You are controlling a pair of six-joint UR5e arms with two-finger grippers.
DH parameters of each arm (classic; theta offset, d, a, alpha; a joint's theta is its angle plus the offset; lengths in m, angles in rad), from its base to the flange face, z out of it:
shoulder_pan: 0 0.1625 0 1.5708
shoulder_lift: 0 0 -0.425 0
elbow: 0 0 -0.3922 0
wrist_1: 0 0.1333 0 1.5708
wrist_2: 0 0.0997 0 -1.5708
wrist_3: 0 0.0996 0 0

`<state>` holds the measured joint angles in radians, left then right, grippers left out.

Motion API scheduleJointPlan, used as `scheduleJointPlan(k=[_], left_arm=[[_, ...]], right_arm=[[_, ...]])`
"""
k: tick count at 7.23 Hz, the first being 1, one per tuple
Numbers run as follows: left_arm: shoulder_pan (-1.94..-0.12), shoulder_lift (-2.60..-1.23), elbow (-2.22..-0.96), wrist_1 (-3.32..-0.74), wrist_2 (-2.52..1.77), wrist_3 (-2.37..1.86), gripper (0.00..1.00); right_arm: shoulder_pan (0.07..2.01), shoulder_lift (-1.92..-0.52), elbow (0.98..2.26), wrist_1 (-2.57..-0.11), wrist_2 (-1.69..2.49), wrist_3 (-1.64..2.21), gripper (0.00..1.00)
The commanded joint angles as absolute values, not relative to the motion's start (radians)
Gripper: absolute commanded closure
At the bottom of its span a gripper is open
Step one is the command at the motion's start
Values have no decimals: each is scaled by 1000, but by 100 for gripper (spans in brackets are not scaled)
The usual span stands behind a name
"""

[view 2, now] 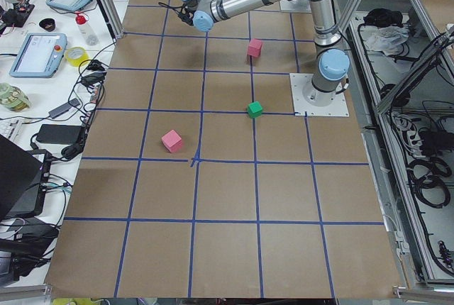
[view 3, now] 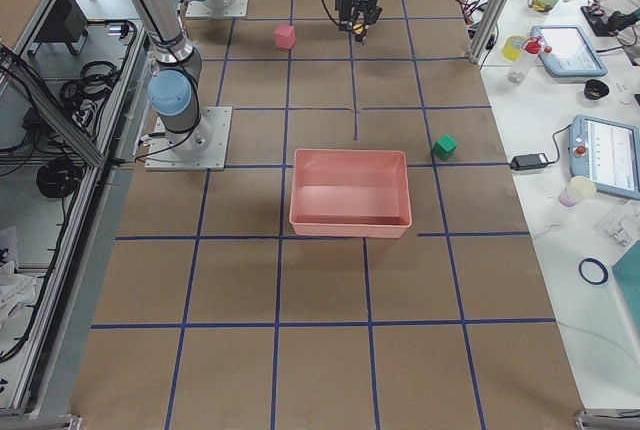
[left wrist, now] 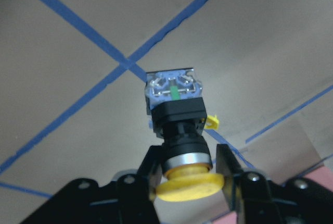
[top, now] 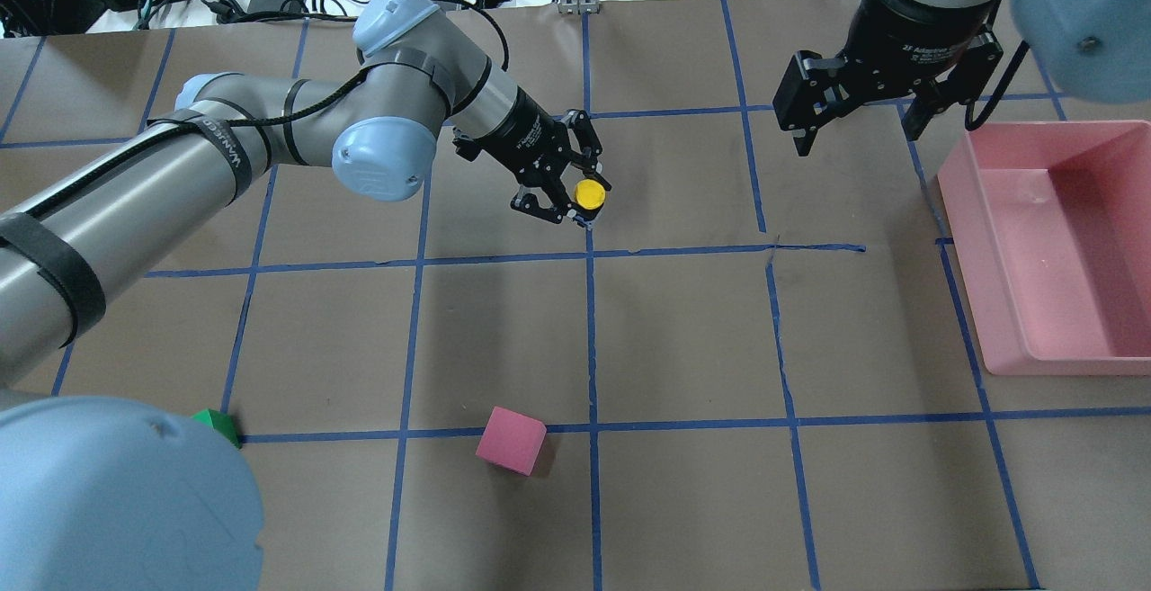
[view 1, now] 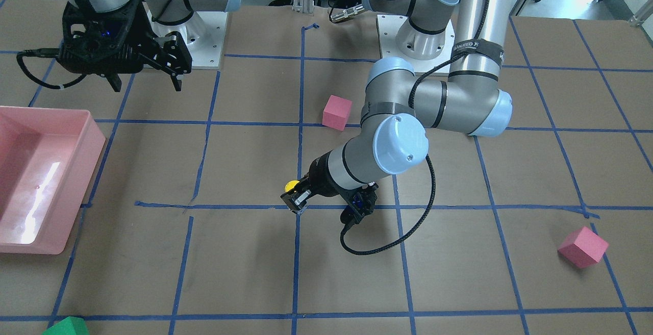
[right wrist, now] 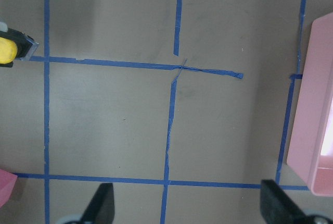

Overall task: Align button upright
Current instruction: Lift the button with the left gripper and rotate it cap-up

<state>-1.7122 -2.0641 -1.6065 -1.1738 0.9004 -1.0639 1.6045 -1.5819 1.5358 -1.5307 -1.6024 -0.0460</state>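
The button (left wrist: pixel 179 117) has a yellow cap, a black body and a greyish-white base. My left gripper (left wrist: pixel 188 152) is shut on its black neck just under the cap. The base points down at the table by a blue tape crossing. From overhead the yellow cap (top: pixel 590 194) faces up between the fingers of the left gripper (top: pixel 566 191). In the front view the cap (view 1: pixel 292 186) shows beside the left gripper (view 1: pixel 297 198). My right gripper (top: pixel 854 128) is open and empty above the table, near the pink bin. The button also shows at the left edge of the right wrist view (right wrist: pixel 8 49).
A pink bin (top: pixel 998 321) stands at the right. One pink cube (top: pixel 511 440) lies near the robot's base, and another (view 1: pixel 583 246) lies on the far left side. A green cube (top: pixel 216 425) sits by the left arm, and another green cube (view 1: pixel 66 326) is at the table's far edge.
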Motion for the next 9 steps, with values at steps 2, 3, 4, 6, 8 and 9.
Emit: scheduleJointPlan(k=[2, 3, 4, 6, 8, 9], left_arm=[[-1694, -2134, -1611, -1221, 772, -985, 100], [-1694, -2134, -1617, -1227, 775, -976, 100], [-1694, -2137, -1620, -1227, 784, -971, 100], [-1694, -2148, -1624, -1226, 788, -968, 100], [-1694, -2157, -1634, -1226, 795, -902, 100], [-1692, -2161, -1635, -1226, 798, -891, 100]], right_arm=[[1605, -1582, 1542, -1529, -1574, -51, 0], [1606, -1582, 1542, -1529, -1574, -51, 0], [1606, -1582, 1543, -1529, -1580, -49, 0], [1606, -1580, 1543, -1531, -1572, -49, 0], [1611, -1580, 1545, -1529, -1574, -48, 0], [1611, -1580, 1545, -1529, -1572, -34, 0]])
